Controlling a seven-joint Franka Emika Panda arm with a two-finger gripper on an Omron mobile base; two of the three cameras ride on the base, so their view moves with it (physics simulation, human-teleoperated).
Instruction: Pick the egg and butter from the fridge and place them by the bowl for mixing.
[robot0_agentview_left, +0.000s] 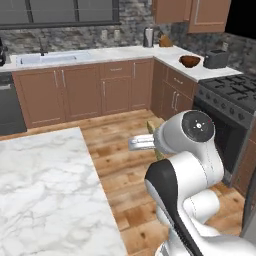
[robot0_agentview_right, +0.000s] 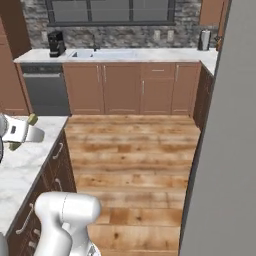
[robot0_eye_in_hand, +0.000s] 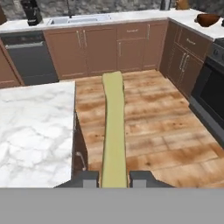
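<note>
Butter (robot0_eye_in_hand: 113, 131): yellow-green stick, long axis running out both sides of the gripper (robot0_eye_in_hand: 113, 178) over the wooden floor, beside the marble island (robot0_eye_in_hand: 35, 131).
Jaws: pinching the butter's middle.
Bowl (robot0_agentview_left: 190, 61): on the corner counter, beside the toaster (robot0_agentview_left: 216, 59).

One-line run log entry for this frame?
phase: carrying | fingers: shut on butter | bowl: on corner counter beside toaster | arm over floor, short of bowl

light: even, flat, bright-ish, no obvious source | shadows: barely any | glare: soft sheen on the bowl (robot0_agentview_left: 190, 61) | sharpness: kinda low-res, soft all over | edges: no warping
</note>
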